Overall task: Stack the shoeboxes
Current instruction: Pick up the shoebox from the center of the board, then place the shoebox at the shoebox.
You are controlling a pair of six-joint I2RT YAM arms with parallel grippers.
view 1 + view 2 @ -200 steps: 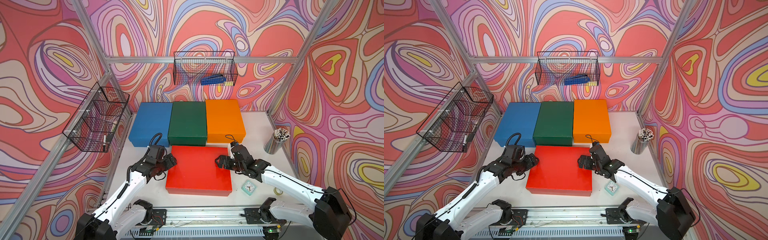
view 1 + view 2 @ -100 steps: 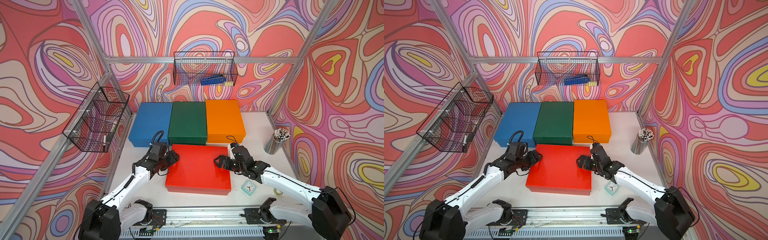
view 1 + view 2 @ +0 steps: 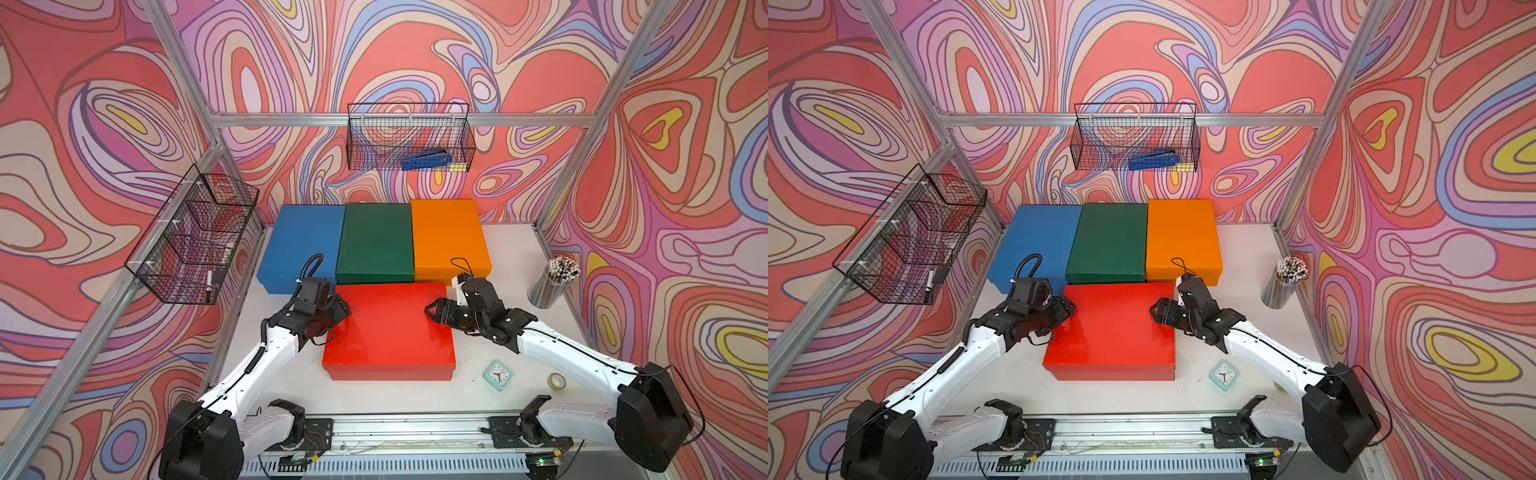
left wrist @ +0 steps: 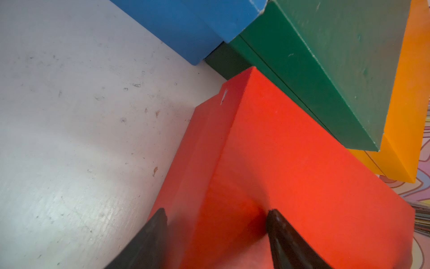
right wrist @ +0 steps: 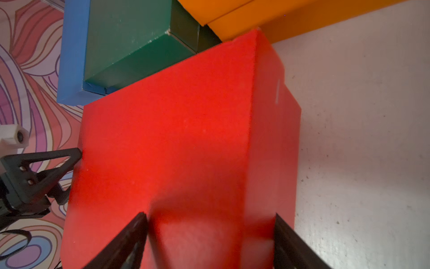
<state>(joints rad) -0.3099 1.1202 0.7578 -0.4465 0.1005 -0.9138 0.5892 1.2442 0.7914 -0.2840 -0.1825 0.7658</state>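
Far L, a black wire basket (image 3: 191, 237) hangs on the wall. Next, at the back of the white table (image 3: 511, 249), sits a big blue cardboard shoebox (image 3: 299, 241) w/ its lid on. The L gripper (image 3: 343, 309) is at the L short side of the big red cardboard shoebox (image 3: 390, 328). In the L wrist view its black fingers (image 4: 279, 233) stand apart w/ the red box's top edge btw them; can't tell if they squeeze it. The red box lies flat in the middle front, not on any other box. Its back side is right up against the dark green cardboard shoebox (image 3: 376, 241). Green sits btw blue & the orange cardboard shoebox (image 3: 446, 237), all 3 side by side in a row. The R gripper (image 3: 432, 309) is at the red box's R short side, jaws apart over that edge too; can't tell if it pinches. Further R: a small mint-green square clock (image 3: 497, 374), a shiny metal cup of pencils (image 3: 550, 282), a little tape roll (image 3: 556, 380).
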